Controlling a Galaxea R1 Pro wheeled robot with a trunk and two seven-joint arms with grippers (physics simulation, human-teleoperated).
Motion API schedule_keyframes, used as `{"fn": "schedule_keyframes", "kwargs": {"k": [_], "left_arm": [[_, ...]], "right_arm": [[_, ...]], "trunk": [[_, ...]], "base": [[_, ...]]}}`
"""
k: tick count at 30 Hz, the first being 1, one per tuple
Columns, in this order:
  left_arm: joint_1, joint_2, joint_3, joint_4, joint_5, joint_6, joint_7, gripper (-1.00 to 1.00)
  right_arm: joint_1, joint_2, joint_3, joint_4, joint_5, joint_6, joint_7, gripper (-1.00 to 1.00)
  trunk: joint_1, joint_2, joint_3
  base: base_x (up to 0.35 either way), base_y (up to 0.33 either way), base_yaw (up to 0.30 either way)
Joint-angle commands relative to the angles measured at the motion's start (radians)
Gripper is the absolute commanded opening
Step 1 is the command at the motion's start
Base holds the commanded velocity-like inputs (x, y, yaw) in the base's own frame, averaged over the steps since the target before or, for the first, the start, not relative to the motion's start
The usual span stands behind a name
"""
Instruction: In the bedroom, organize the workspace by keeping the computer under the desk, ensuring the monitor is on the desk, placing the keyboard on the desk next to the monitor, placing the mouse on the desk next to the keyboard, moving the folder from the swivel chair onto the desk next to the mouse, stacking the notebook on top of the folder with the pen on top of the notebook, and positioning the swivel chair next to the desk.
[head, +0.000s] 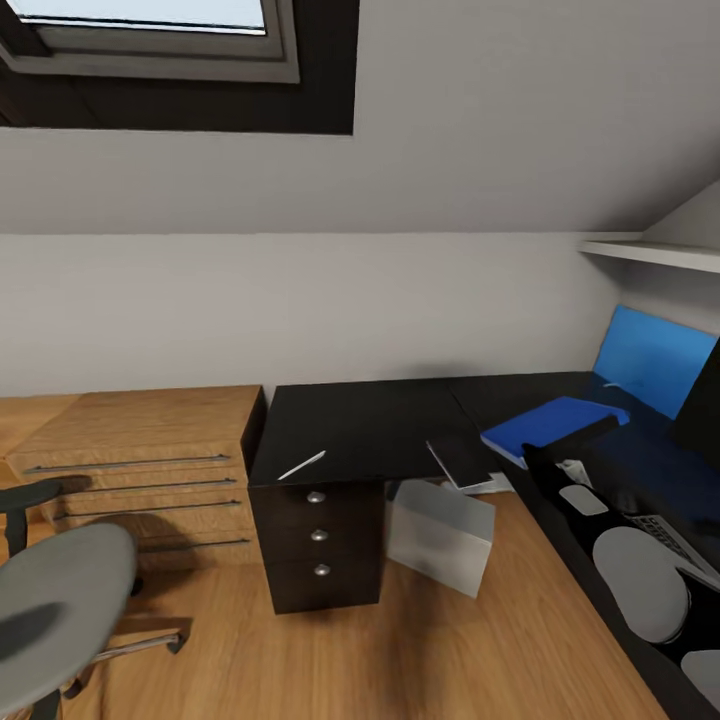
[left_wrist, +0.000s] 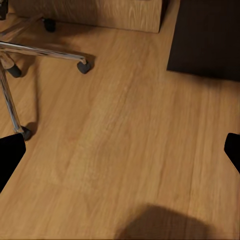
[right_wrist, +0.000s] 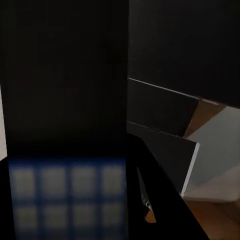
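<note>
The blue folder (head: 553, 422) is already lying on the black surface (head: 360, 425), the pen (head: 301, 466) well apart — stacking is pending. The left hand (left_wrist: 120, 150) is hanging spread over the floor (left_wrist: 125, 140); the right hand's state I cannot tell.

Grey walls (head: 300, 300) meet a sloped ceiling (head: 450, 130) holding a dark-framed skylight (head: 150, 40). A white wall shelf (head: 650, 252) juts out at right. A light wooden drawer chest (head: 140, 470) stands on the wood plank floor (head: 400, 650).

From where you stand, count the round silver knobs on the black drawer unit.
3, stacked in a column on the desk drawer fronts: top knob, middle knob, bottom knob. None appear hidden.
</note>
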Motion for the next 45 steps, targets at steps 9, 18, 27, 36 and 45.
{"fn": "schedule_keyframes", "kwargs": {"k": [9, 18, 27, 36, 45], "left_arm": [[-0.001, 0.0, -0.008, -0.003, 0.002, 0.0, 0.01, 1.0], [-0.002, 0.0, -0.009, -0.003, 0.002, 0.002, 0.009, 1.0], [-0.002, 0.0, -0.01, -0.003, 0.002, 0.001, 0.009, 1.0], [-0.002, 0.0, -0.01, -0.003, 0.002, 0.001, 0.009, 1.0], [-0.001, 0.0, -0.01, -0.003, 0.002, 0.001, 0.009, 1.0]], "right_arm": [[0.001, -0.001, -0.004, 0.0, -0.006, 0.002, 0.006, -1.0], [0.001, -0.001, -0.005, -0.002, -0.008, 0.0, -0.002, -1.0], [0.001, -0.002, -0.01, 0.002, -0.196, 0.01, -0.004, -1.0], [0.001, -0.002, -0.01, 0.027, -0.271, 0.011, -0.007, -1.0], [0.001, 0.0, -0.009, 0.032, -0.275, 0.004, -0.037, -1.0]], "trunk": [[0.0, -0.001, -0.001], [0.0, -0.001, -0.001], [0.0, -0.001, -0.001], [0.0, -0.001, -0.001], [0.0, -0.001, -0.001]], "base": [[0.265, -0.045, 0.0], [0.193, -0.191, 0.0], [0.015, -0.021, 0.0], [0.0, 0.0, 0.0], [0.0, 0.0, 0.0]]}}
